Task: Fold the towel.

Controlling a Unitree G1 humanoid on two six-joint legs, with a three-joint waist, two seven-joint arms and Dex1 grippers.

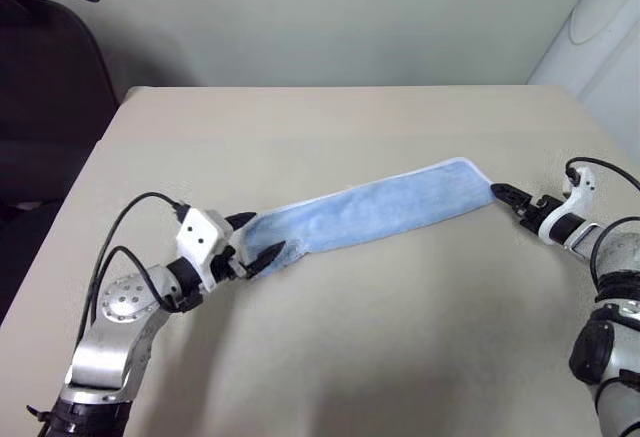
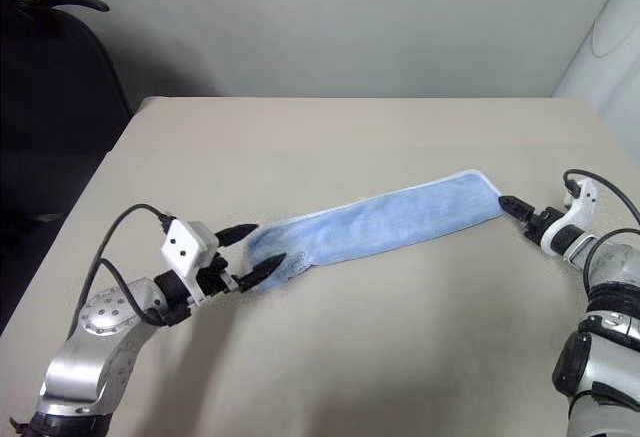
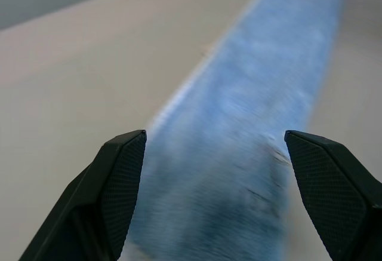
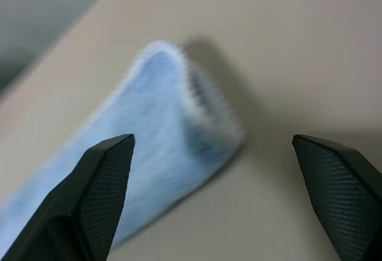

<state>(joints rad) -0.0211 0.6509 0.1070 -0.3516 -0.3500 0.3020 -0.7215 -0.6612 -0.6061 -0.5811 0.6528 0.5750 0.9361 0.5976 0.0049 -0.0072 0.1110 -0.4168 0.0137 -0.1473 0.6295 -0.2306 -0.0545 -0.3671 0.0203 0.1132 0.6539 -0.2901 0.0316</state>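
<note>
The towel (image 1: 375,207) is light blue with a thin white edge. It lies as a long narrow band on the beige table (image 1: 330,337), running from near left up to far right. My left gripper (image 1: 256,239) stands open at the towel's near left end, one finger on each side of it, holding nothing. My right gripper (image 1: 507,198) is open just off the far right end, where the cloth (image 4: 173,111) shows a doubled edge. In the left wrist view the band (image 3: 250,129) stretches away between the fingertips (image 3: 122,165).
A dark chair (image 1: 45,77) stands beyond the table's left edge. A pale wall runs behind the far edge, with a white rounded object (image 1: 605,17) at the back right. Black cables loop off both wrists.
</note>
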